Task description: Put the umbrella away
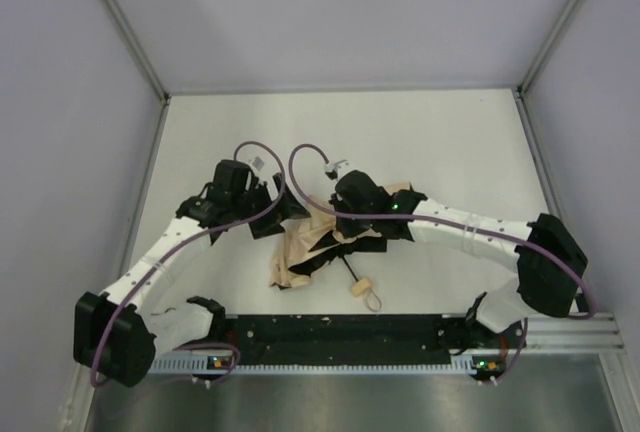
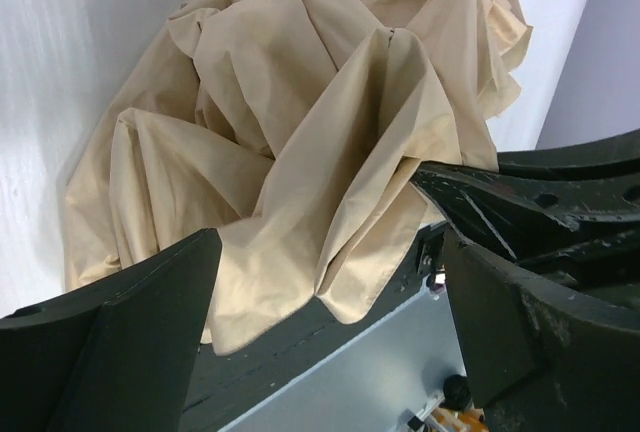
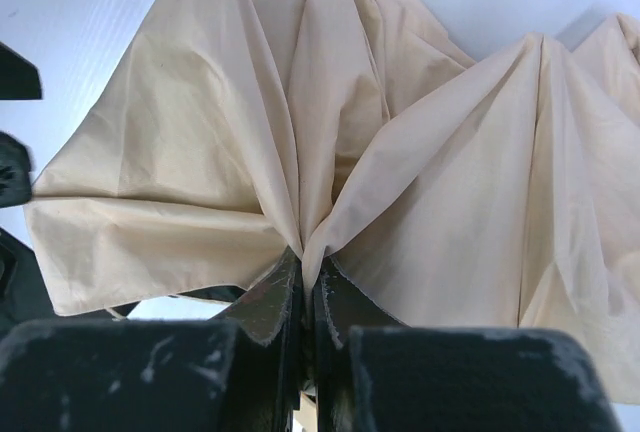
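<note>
The umbrella (image 1: 300, 252) lies crumpled on the white table between the two arms, its beige canopy loose. Its thin black shaft runs to the small tan handle (image 1: 360, 289) with a loop strap. My right gripper (image 3: 310, 264) is shut on a pinched fold of the umbrella canopy (image 3: 300, 132), which fans out above its fingertips. My left gripper (image 2: 330, 322) stands wide open, a hanging corner of the beige fabric (image 2: 330, 152) between its fingers (image 2: 130, 342) and touching neither. In the top view the left gripper (image 1: 283, 207) is at the canopy's upper left and the right gripper (image 1: 340, 230) at its upper right.
A black rail (image 1: 340, 332) runs along the near edge between the arm bases, with a metal surface (image 1: 350, 402) below it. Grey walls and aluminium posts (image 1: 125, 27) close in the table on three sides. Purple cables (image 1: 300, 167) loop over both wrists.
</note>
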Controlling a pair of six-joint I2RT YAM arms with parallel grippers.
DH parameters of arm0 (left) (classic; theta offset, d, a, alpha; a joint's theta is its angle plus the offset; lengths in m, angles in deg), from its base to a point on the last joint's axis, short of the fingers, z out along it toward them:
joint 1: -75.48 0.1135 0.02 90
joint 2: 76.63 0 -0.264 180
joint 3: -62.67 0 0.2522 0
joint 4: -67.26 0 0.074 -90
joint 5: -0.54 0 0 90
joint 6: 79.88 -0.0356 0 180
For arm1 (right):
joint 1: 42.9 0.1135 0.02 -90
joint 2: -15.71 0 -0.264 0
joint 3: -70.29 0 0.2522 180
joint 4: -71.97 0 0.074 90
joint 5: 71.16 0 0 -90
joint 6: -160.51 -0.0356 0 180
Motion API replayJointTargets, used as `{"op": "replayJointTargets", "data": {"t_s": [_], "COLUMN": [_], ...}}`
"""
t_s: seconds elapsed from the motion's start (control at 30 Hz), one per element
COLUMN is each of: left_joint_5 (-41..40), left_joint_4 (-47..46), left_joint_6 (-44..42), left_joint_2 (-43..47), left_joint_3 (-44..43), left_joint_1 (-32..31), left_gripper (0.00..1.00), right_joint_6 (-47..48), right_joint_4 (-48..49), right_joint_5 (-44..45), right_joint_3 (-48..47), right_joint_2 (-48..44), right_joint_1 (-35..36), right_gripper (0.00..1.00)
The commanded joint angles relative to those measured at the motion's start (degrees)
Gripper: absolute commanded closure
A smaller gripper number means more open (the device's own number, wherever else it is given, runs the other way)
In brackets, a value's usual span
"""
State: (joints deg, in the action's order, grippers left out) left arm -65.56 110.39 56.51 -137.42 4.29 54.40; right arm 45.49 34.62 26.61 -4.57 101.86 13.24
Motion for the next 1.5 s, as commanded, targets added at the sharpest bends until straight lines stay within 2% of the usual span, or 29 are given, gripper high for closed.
{"op": "replayJointTargets", "data": {"t_s": [0.0, 0.07, 0.2, 0.27, 0.3, 0.43, 0.5, 0.53, 0.57, 0.6, 0.63, 0.8, 1.03, 1.2, 1.27, 1.33, 1.4, 1.47], "left_joint_5": [2.4, 3.6, 3.1, 5.1, 5.4, 2.4, 0.9, 0.5, 0.0, -1.3, -3.2, -5.2, -8.9, -12.1, -11.1, -10.9, -11.2, -11.9], "left_joint_4": [2.2, 1.8, -0.7, 0.4, 1.0, 1.2, 1.5, 1.7, 2.2, 3.1, 4.0, 5.0, 6.7, 6.0, 4.3, 4.3, 4.3, 4.6], "left_joint_6": [-1.6, -1.0, 0.3, -0.5, -1.1, -3.0, -4.2, -4.6, -4.9, -5.3, -5.4, -6.2, -5.4, -2.6, -2.3, -1.8, -1.4, -0.9], "left_joint_2": [-5.6, -6.1, -6.1, -8.5, -9.7, -10.7, -11.6, -12.1, -12.5, -12.8, -12.7, -12.8, -16.0, -15.7, -15.8, -16.1, -15.7, -14.8], "left_joint_3": [-5.6, -5.3, -2.7, -1.5, -0.8, 3.6, 4.9, 5.4, 5.5, 5.1, 4.8, 5.0, 5.9, 7.4, 8.3, 8.4, 8.3, 8.3], "left_joint_1": [-0.3, -0.3, -1.4, -2.2, -3.3, -5.6, -5.6, -5.6, -5.6, -5.5, -5.5, -5.5, -5.5, -5.2, -5.0, -4.9, -4.9, -4.9], "left_gripper": [0.07, 0.1, 0.07, 0.12, 0.17, 0.49, 0.6, 0.69, 0.83, 0.98, 1.0, 1.0, 1.0, 1.0, 1.0, 1.0, 1.0, 1.0], "right_joint_6": [2.1, 2.1, 0.8, 0.5, 0.2, -0.4, -0.1, 0.2, 0.6, 0.8, 1.5, 4.0, 4.1, 2.0, -0.4, -1.8, -2.1, -2.6], "right_joint_4": [0.4, -0.5, -0.1, -0.3, -0.3, -0.6, -1.6, -2.4, -3.5, -4.8, -6.4, -14.1, -16.9, -15.4, -15.3, -14.0, -12.7, -10.6], "right_joint_5": [-4.9, -7.3, -8.0, -8.8, -9.3, -11.5, -12.3, -12.4, -12.2, -11.2, -11.3, -8.6, -3.5, 1.4, 5.7, 5.7, 5.1, 5.4], "right_joint_3": [-1.3, -2.3, -2.2, -2.3, -2.4, -3.0, -3.6, -4.0, -4.4, -5.2, -6.1, -10.9, -13.1, -10.1, -8.1, -5.9, -3.9, -1.2], "right_joint_2": [0.9, 2.3, 2.4, 2.5, 2.7, 2.7, 2.6, 2.6, 2.7, 3.2, 4.1, 12.0, 21.9, 27.5, 29.4, 31.4, 32.8, 33.1], "right_joint_1": [-1.5, -1.5, -1.3, -1.5, -1.5, -1.5, -1.5, -1.5, -1.5, -1.5, -1.5, -0.2, 4.2, 7.4, 8.5, 8.7, 8.9, 9.0], "right_gripper": [1.0, 1.0, 1.0, 1.0, 1.0, 1.0, 0.95, 0.88, 0.77, 0.39, 0.02, 0.01, 0.01, 0.01, 0.01, 0.03, 0.21, 0.55]}}
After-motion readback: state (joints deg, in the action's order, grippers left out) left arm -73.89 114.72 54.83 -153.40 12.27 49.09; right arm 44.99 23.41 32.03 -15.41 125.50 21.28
